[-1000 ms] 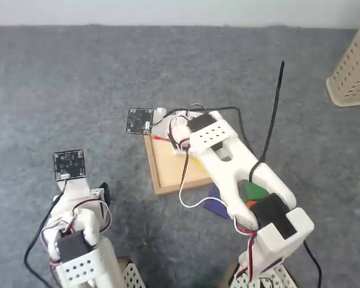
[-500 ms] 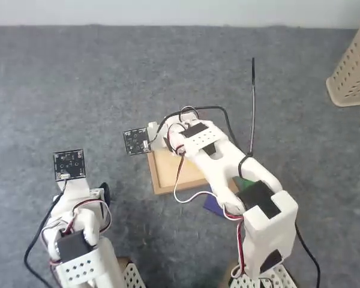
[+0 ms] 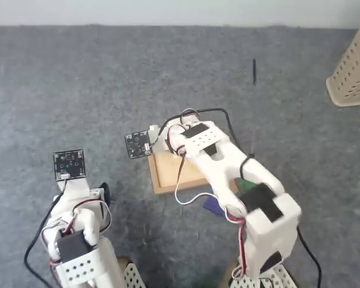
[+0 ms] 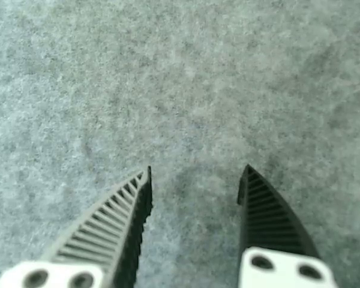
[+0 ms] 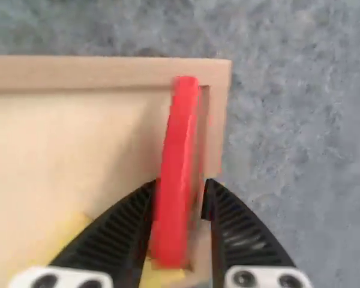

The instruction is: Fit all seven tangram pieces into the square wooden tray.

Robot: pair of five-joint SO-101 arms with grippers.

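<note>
Clamping a red tangram piece (image 5: pixel 180 120) on its edge between 2 black ribbed fingers (image 5: pixel 126 234), the right gripper (image 5: pixel 180 185) hangs just inside the square wooden tray (image 5: pixel 78 72). The piece stands upright along the inner side of 1 wall. Its far end reaches into a corner of the tray, close to the adjoining rim. A yellow piece (image 5: pixel 162 277) lies flat on the tray floor right under the fingers, and the rest of the pale wooden floor around it is bare. In the high view the white right arm (image 3: pixel 228 162) stretches from the near edge of the table out over the tray, covering its far side, with the bare near-left part of the floor in sight. A purple piece (image 3: pixel 211 204) lies on the carpet just beside the tray's near edge, partly under the arm. A green piece (image 3: pixel 247 183) shows close by it, against the arm's side. Well apart, at the near left of the table, the left arm (image 3: pixel 78 234) is folded back on its base. The left gripper (image 4: pixel 195 192) has its 2 toothed fingers (image 4: pixel 123 222) spread wide with nothing between them, pointing down at the grey carpet (image 4: pixel 180 78). A beige slotted basket (image 3: pixel 354 66) stands at the far right edge.
</note>
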